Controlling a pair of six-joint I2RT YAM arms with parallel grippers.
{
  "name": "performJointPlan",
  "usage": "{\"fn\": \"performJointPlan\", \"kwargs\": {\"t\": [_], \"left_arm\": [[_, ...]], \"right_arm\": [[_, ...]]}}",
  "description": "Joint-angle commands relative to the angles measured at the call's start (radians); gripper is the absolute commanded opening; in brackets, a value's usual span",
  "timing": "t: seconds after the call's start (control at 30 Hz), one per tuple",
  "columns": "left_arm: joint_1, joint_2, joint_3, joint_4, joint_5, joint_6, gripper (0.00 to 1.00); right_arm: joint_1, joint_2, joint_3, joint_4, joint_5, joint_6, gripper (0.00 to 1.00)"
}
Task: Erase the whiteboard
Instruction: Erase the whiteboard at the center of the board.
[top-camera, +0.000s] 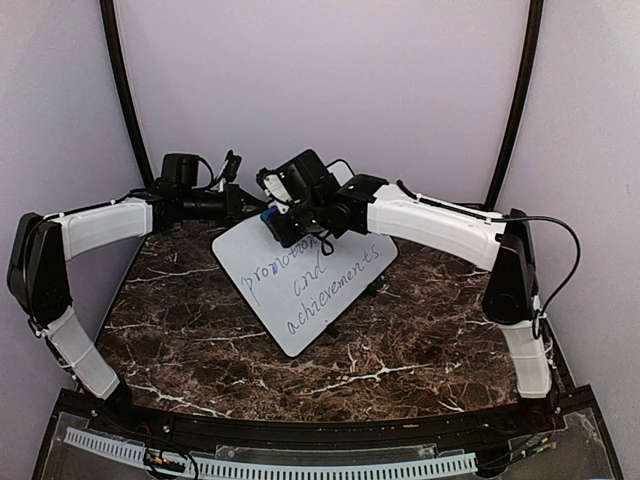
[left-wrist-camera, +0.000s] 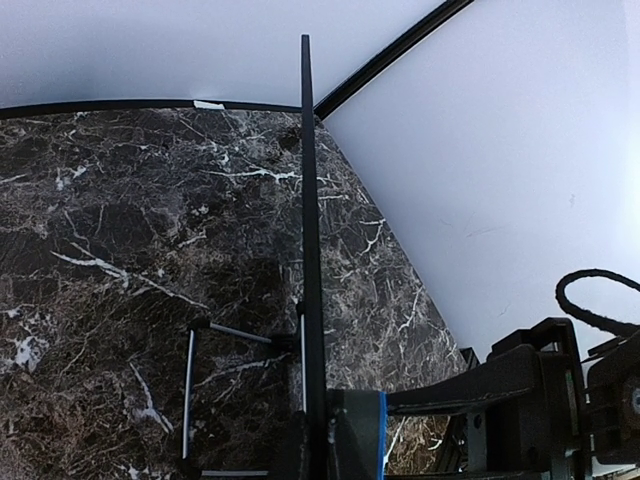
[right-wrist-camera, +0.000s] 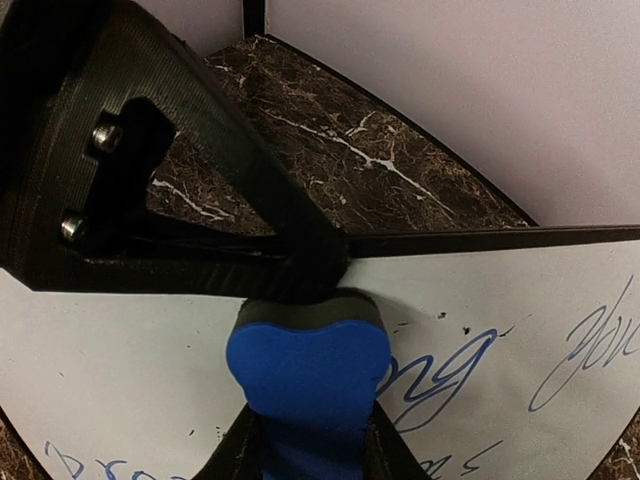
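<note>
The whiteboard (top-camera: 312, 285) leans tilted on a wire stand in the middle of the marble table, with blue-grey handwriting (top-camera: 320, 280) across it. My left gripper (top-camera: 246, 206) is shut on its upper left edge. In the left wrist view the whiteboard (left-wrist-camera: 311, 230) shows edge-on, running into the left gripper (left-wrist-camera: 316, 435). My right gripper (top-camera: 282, 226) is shut on a blue eraser (top-camera: 270, 215). The blue eraser (right-wrist-camera: 308, 365), held in the right gripper (right-wrist-camera: 308, 445), rests its dark felt side on the whiteboard (right-wrist-camera: 130, 370) by its top edge, just left of some handwriting (right-wrist-camera: 445, 370).
The wire stand (left-wrist-camera: 189, 390) props the board from behind on the dark marble table (top-camera: 200, 330). Lavender walls with black poles (top-camera: 122, 90) close in the back and sides. A cable (left-wrist-camera: 590, 295) loops off the right arm.
</note>
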Motion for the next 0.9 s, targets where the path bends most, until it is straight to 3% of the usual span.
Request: {"fn": "performJointPlan", "kwargs": {"t": [0.0,0.13,0.3,0.4,0.7,0.87], "left_arm": [[-0.012,-0.058,-0.001,0.108,0.088,0.014,0.00],[-0.012,-0.061,-0.001,0.112,0.094,0.012,0.00],[-0.012,-0.064,-0.002,0.118,0.105,0.014,0.00],[-0.012,-0.063,-0.005,0.127,0.114,0.013,0.00],[-0.030,-0.067,-0.010,0.136,0.121,0.028,0.00],[-0.030,-0.069,-0.009,0.129,0.115,0.035,0.00]], "right_arm": [[-0.011,-0.019,-0.093,0.025,-0.031,-0.006,0.29],[-0.015,-0.092,-0.264,0.059,-0.047,0.017,0.29],[-0.022,-0.129,-0.322,0.070,-0.071,0.032,0.29],[-0.026,-0.114,-0.274,0.050,-0.086,0.030,0.29],[-0.060,0.051,0.093,-0.125,-0.092,0.047,0.29],[-0.060,0.053,0.073,-0.158,-0.093,0.050,0.29]]}}
